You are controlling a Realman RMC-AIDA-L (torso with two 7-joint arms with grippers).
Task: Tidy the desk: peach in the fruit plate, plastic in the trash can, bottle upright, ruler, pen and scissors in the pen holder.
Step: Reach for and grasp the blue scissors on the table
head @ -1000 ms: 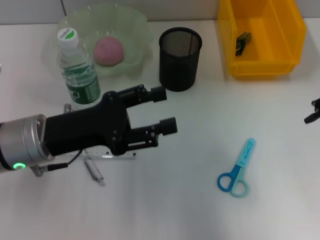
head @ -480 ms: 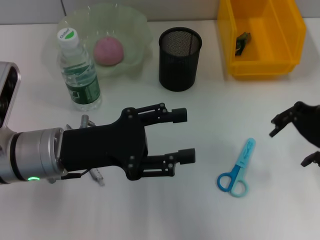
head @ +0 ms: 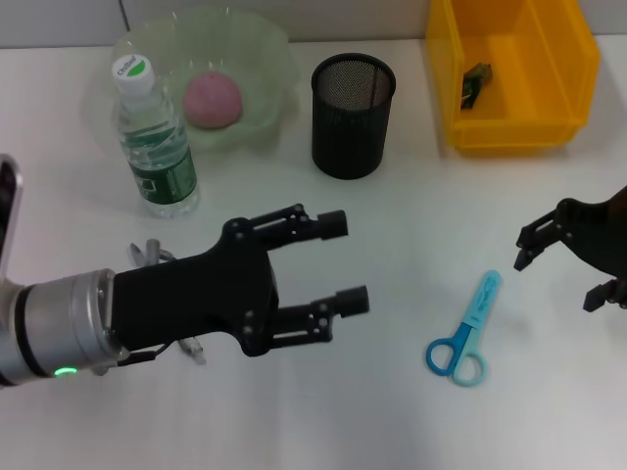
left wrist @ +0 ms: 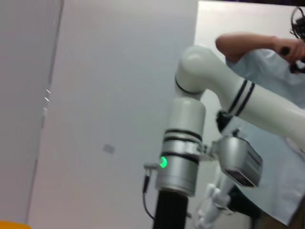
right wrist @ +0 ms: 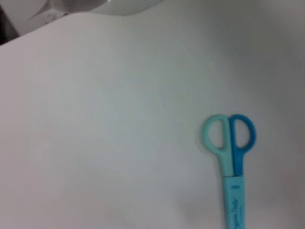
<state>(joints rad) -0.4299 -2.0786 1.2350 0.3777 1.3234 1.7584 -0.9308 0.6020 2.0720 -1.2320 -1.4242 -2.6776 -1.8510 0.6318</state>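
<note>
Head view shows the left gripper (head: 343,261), a black two-fingered claw on a silver-cuffed arm, raised over the white desk (head: 392,411) with its fingers spread wide and nothing between them. Partly hidden under that arm lie a grey pen (head: 186,345) and the end of a clear ruler (head: 147,253). The clear plastic water bottle (head: 152,137) with a green label stands upright near the pale green scalloped fruit plate (head: 265,69), which holds the pink peach (head: 213,100). Beside the plate stands the black mesh pen holder (head: 353,116), and farther right the yellow plastic bin (head: 509,73) contains a small dark scrap (head: 476,82). The right gripper (head: 560,264) hangs at the right edge, fingers apart and empty, just beside the blue and teal scissors (head: 468,333), which lie flat and closed on the desk. Right wrist view looks down on those scissors (right wrist: 231,162), handles toward the frame's middle. Left wrist view shows a white robot arm (left wrist: 205,119), a wall and a person in a light shirt.
</note>
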